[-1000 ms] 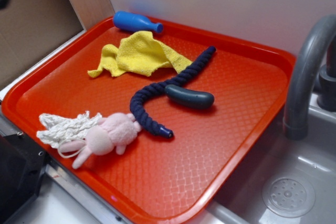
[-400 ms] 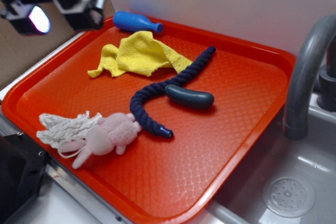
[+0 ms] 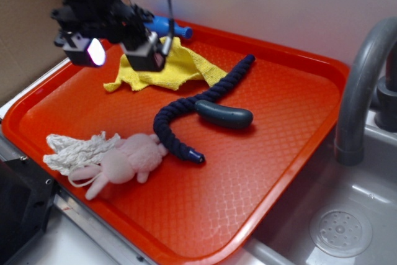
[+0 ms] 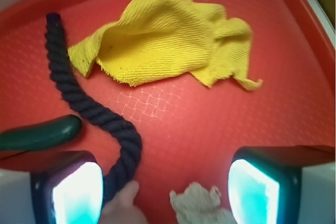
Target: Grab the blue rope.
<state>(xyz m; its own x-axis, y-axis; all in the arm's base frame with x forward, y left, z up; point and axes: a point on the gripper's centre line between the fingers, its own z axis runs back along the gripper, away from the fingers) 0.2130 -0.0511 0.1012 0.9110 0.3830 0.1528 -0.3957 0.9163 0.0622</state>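
Note:
The blue rope (image 3: 205,98), a thick dark navy twisted cord, lies curved across the middle of the orange tray (image 3: 285,147); the wrist view shows the blue rope (image 4: 86,106) bending down past the left pad. My gripper (image 3: 121,54) hangs open above the tray's back left, over the yellow cloth's near edge, well apart from the rope. In the wrist view my gripper (image 4: 165,187) is wide open with parts of the pink toy and white netting showing between its pads.
A yellow cloth (image 3: 180,66) lies at the back left, a bright blue bottle (image 3: 166,27) behind it. A dark grey-blue capsule (image 3: 224,116) rests against the rope. A pink plush toy (image 3: 127,159) with white netting (image 3: 77,150) lies front left. A grey faucet (image 3: 363,85) and sink stand right.
My gripper has come into view from the upper left and moved right and down over the tray's back left corner. The objects on the tray have not moved.

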